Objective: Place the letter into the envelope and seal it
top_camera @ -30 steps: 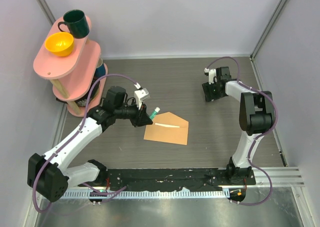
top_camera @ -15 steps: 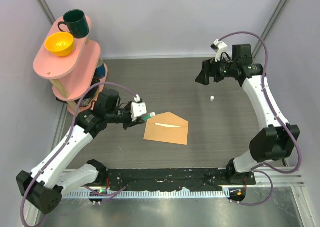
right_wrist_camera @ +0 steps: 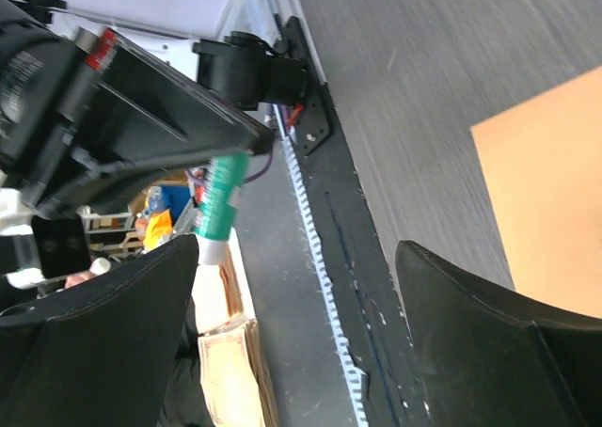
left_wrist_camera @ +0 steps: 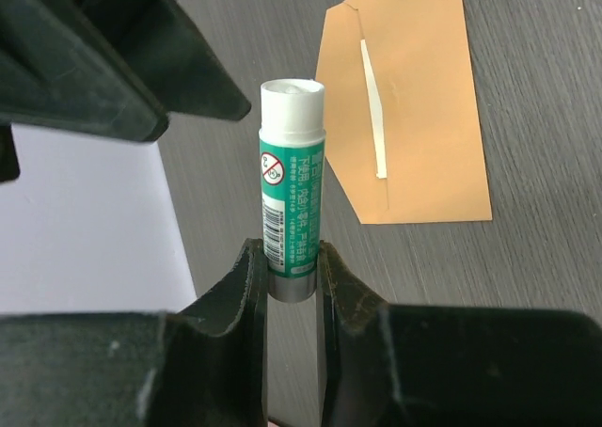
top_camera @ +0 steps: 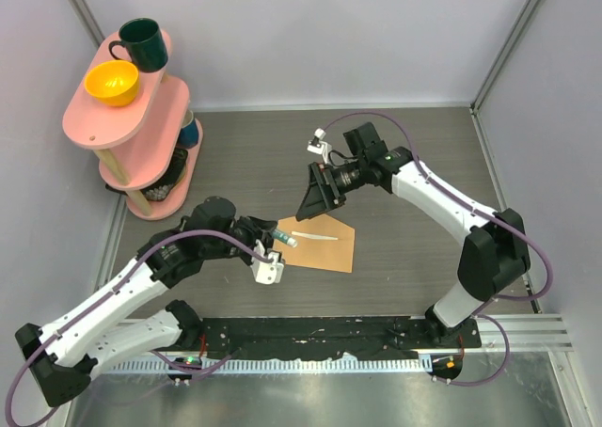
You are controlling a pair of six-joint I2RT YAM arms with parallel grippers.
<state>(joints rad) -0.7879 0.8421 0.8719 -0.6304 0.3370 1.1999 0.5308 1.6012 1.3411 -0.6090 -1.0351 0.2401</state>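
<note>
Top view
- Envelope (top_camera: 318,250) lies flat on table (top_camera: 245,154), with its flap open and pointing away from the arm bases
- Letter (top_camera: 313,236) shows only as a thin cream strip at the envelope's mouth, along the flap fold; the rest looks tucked inside
- Left gripper (top_camera: 277,244) is at the envelope's far left corner, pinching a glue stick (top_camera: 290,242); the stick's tip reaches over that corner
- Right gripper (top_camera: 311,197) hangs just beyond the flap tip, fingers spread, nothing between them
- Rack (top_camera: 132,135) stands well left of the envelope, with mug (top_camera: 141,43) and bowl (top_camera: 111,82) on its top shelf

Left wrist view
- Fingers (left_wrist_camera: 240,295) are pressed on the grey base of the stick (left_wrist_camera: 293,192), which has a green label and a bare white tip
- Envelope (left_wrist_camera: 423,117) is just past the tip and off to one side, flap point toward the stick
- The cream strip (left_wrist_camera: 373,107) runs along the fold
- Cannot tell whether the tip touches the paper

Right wrist view
- Own fingers (right_wrist_camera: 103,342) are wide apart and hold nothing
- A corner of the envelope (right_wrist_camera: 546,192) sits at the frame edge
- The green stick (right_wrist_camera: 224,197) in the other gripper shows across the frame from that corner, blurred
</note>
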